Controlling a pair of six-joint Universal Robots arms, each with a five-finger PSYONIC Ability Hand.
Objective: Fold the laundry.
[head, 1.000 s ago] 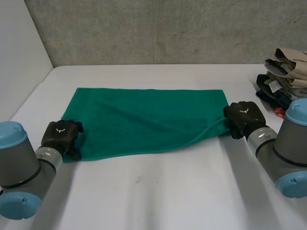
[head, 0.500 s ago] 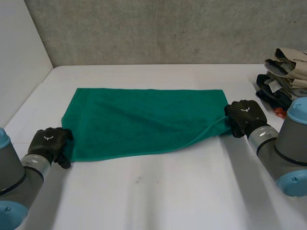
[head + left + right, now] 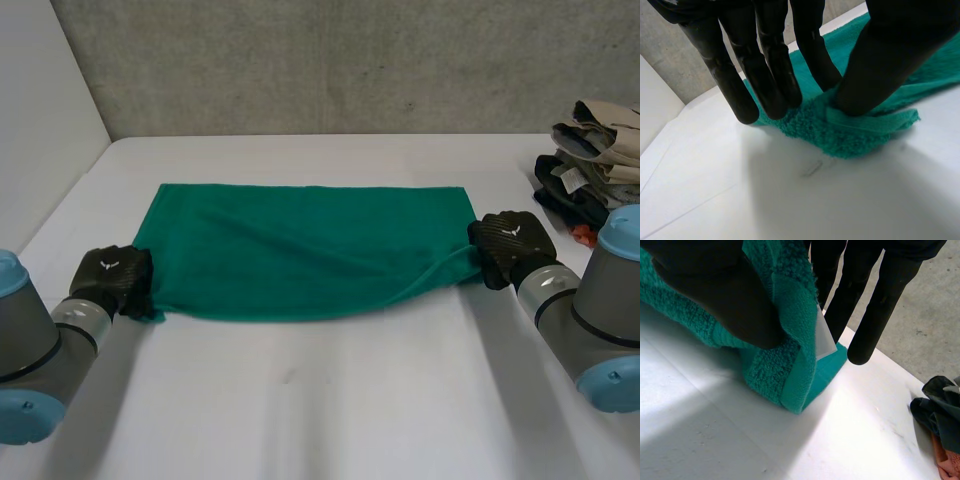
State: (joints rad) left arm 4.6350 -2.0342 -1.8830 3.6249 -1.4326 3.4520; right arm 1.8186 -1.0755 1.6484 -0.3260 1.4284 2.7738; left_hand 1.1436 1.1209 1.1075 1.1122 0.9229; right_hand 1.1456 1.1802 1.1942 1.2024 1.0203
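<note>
Towel (image 3: 310,250) lies with its long axis left-right across the table (image 3: 330,400). Left hand (image 3: 112,278) pinches the near-left corner. Right hand (image 3: 510,243) pinches the right edge.

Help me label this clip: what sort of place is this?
Likely a lab or test bench, not a home: a plain white table against a raw concrete wall, with a green towel and a pile of clothes.

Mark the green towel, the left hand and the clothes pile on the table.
green towel (image 3: 300,250): head view, middle of the flat cloth.
left hand (image 3: 112,277): head view, back of the hand, at the towel's near corner.
clothes pile (image 3: 590,168): head view, middle of the stack.
</note>
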